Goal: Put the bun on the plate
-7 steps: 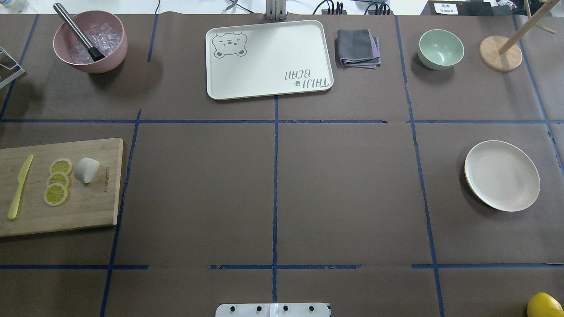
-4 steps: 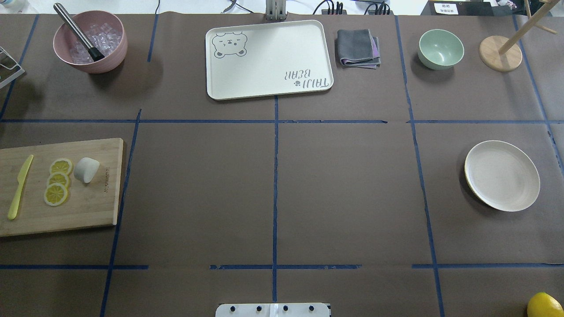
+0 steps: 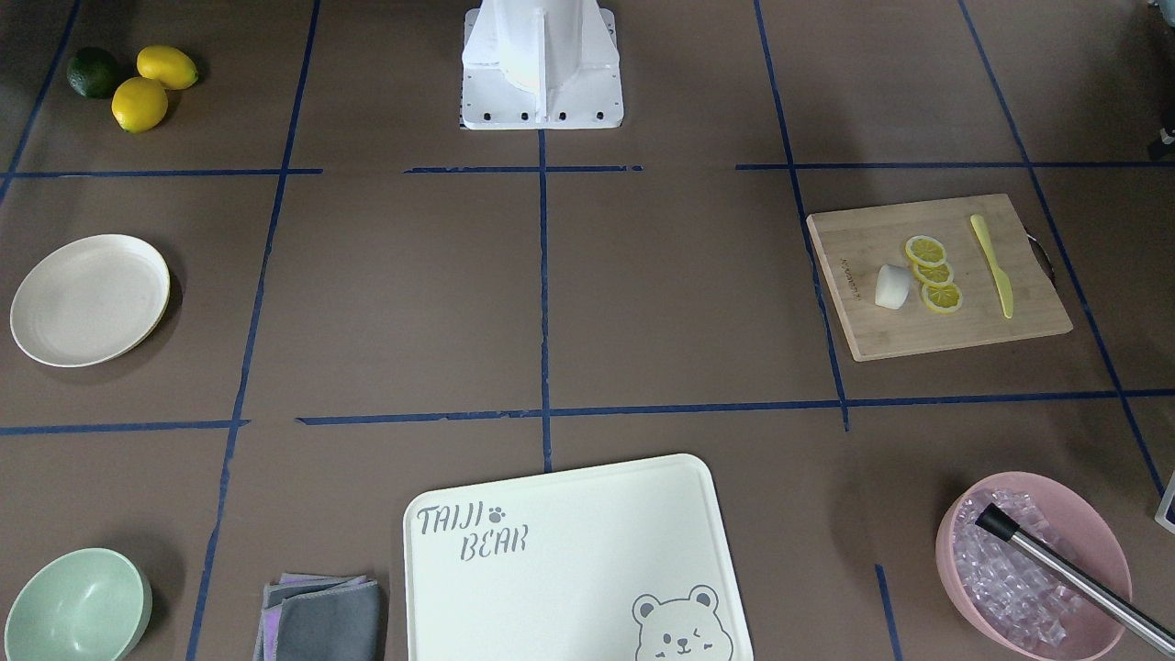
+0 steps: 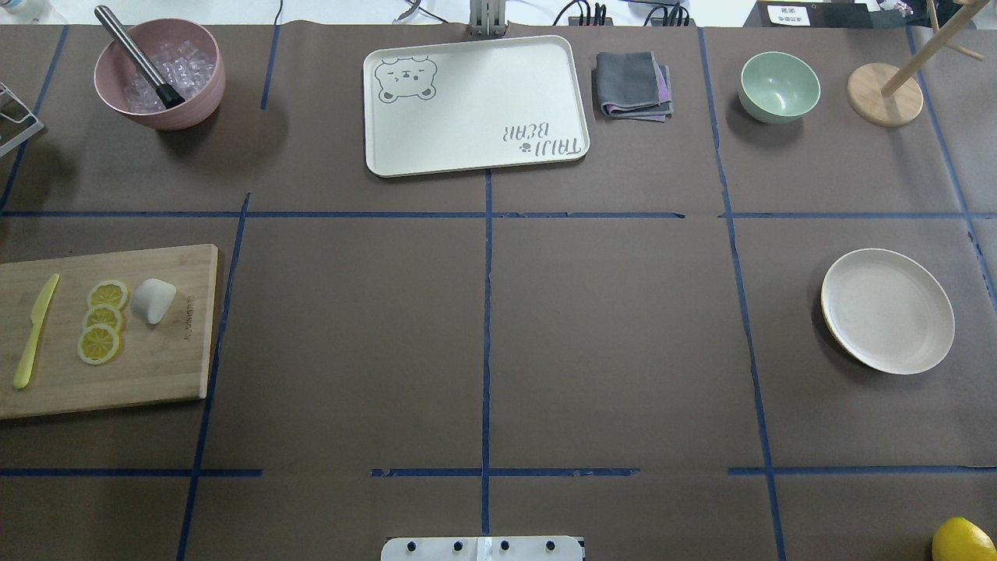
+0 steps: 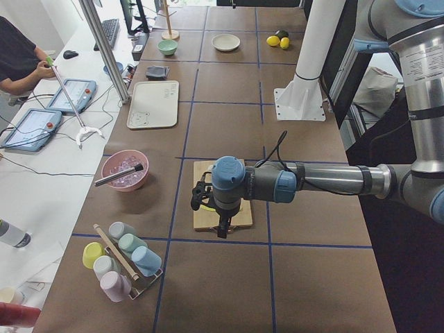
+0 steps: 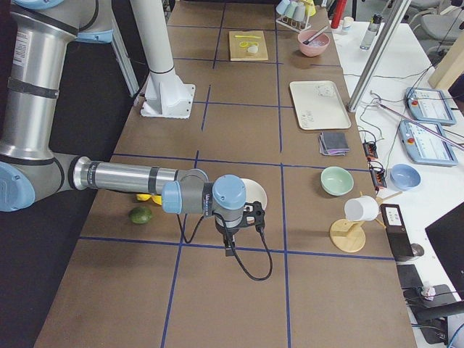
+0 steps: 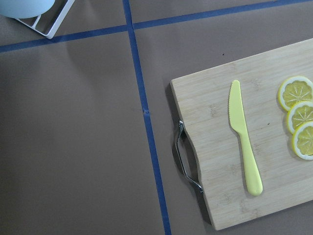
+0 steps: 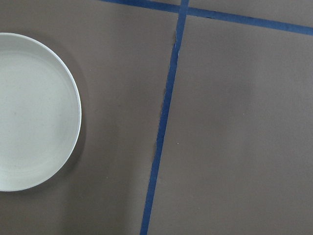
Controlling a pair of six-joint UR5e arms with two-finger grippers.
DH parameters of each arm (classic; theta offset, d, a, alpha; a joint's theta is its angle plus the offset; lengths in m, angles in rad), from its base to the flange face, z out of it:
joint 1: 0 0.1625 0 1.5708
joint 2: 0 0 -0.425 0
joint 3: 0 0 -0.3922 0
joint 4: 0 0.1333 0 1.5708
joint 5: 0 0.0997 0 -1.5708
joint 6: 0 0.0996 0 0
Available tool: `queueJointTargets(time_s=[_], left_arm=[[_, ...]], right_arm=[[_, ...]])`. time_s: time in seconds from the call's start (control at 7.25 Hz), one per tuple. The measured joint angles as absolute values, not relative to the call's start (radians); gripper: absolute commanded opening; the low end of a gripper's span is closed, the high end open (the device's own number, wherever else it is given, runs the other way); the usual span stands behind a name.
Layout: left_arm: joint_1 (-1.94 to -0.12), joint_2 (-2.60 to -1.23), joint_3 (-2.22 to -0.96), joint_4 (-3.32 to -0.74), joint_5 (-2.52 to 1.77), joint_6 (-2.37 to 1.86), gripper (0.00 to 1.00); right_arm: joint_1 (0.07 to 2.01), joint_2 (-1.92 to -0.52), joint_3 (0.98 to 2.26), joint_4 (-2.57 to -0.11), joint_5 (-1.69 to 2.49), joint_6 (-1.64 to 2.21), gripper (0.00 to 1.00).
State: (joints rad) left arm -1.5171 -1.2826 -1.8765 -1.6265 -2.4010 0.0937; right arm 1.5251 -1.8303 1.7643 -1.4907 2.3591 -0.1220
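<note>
The white bun (image 4: 153,300) lies on a wooden cutting board (image 4: 156,366) at the table's left, beside three lemon slices (image 4: 102,319); it also shows in the front view (image 3: 891,286). The cream plate (image 4: 888,310) sits bare at the right and fills the left side of the right wrist view (image 8: 29,112). My left gripper (image 5: 220,227) hangs high over the board's outer end, and my right gripper (image 6: 230,250) hovers close to the plate. Both show only in the side views, and they are open. The left wrist view misses the bun.
A yellow knife (image 7: 245,137) lies on the board. At the far edge stand a pink bowl of ice with a metal tool (image 4: 160,74), a bear-printed tray (image 4: 475,105), a folded cloth (image 4: 632,86), a green bowl (image 4: 779,86) and a wooden stand (image 4: 884,93). A lemon (image 4: 964,539) sits near right.
</note>
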Motion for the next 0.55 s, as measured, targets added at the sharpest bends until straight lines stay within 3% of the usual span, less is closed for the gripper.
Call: queueJointTargets(time_s=[0.55], left_arm=[[-1.508, -1.281, -1.878, -1.613, -2.354, 0.094, 1.00]], right_arm=[[1.524, -1.830, 1.764, -1.489, 2.361, -0.122, 1.00]])
